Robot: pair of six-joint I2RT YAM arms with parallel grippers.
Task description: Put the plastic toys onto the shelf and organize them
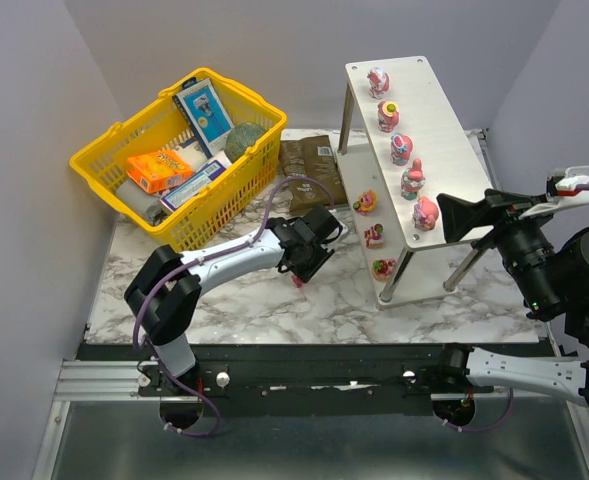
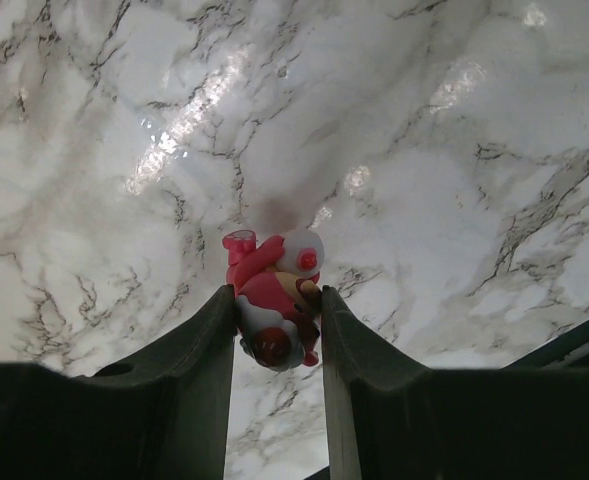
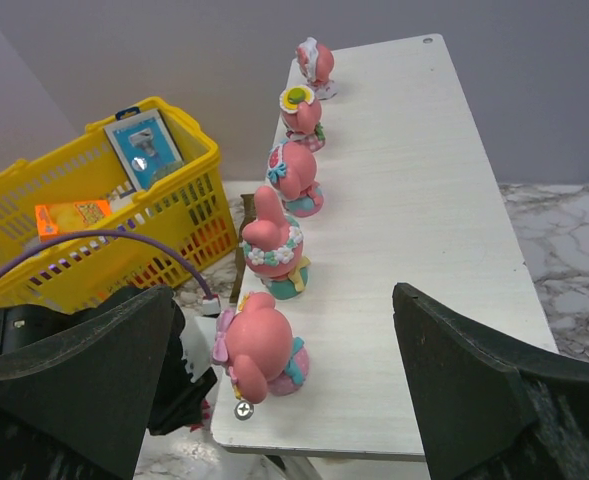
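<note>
The shelf (image 1: 444,130) stands at the back right, a two-tier white rack. Several pink toys stand in a row along its top board's left edge (image 3: 264,345), and three more (image 1: 374,236) stand on the lower board. My left gripper (image 1: 300,276) is left of the shelf, just above the marble table, shut on a pink and red toy (image 2: 274,300) held between its fingertips. My right gripper (image 1: 456,215) is open and empty at the near right end of the top board, with the nearest pink toy (image 1: 426,213) just left of it.
A yellow basket (image 1: 144,215) full of grocery boxes and packets stands at the back left. A brown packet (image 1: 309,165) lies between the basket and the shelf. The shelf's thin metal legs (image 1: 396,275) stand close to my left gripper.
</note>
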